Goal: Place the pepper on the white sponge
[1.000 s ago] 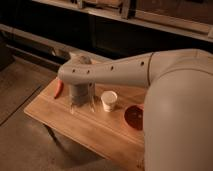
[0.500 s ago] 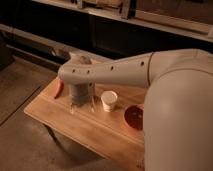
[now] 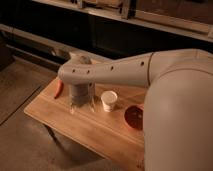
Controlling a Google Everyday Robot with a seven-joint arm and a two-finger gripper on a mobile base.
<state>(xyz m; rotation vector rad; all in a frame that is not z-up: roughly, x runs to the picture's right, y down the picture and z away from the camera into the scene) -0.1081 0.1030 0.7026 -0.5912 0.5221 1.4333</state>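
The pepper is a slender red-orange chili lying on the wooden table near its far left edge. My gripper hangs down from the grey wrist just right of the pepper. It is open, its two thin fingers spread apart over the tabletop with nothing between them. The pepper lies apart from the left finger. The white sponge is hidden from view, possibly behind the wrist and arm.
A white paper cup stands upright right of the gripper. A round red bowl sits further right, partly covered by my large arm. Dark shelving runs behind the table, with bare floor to the left and front.
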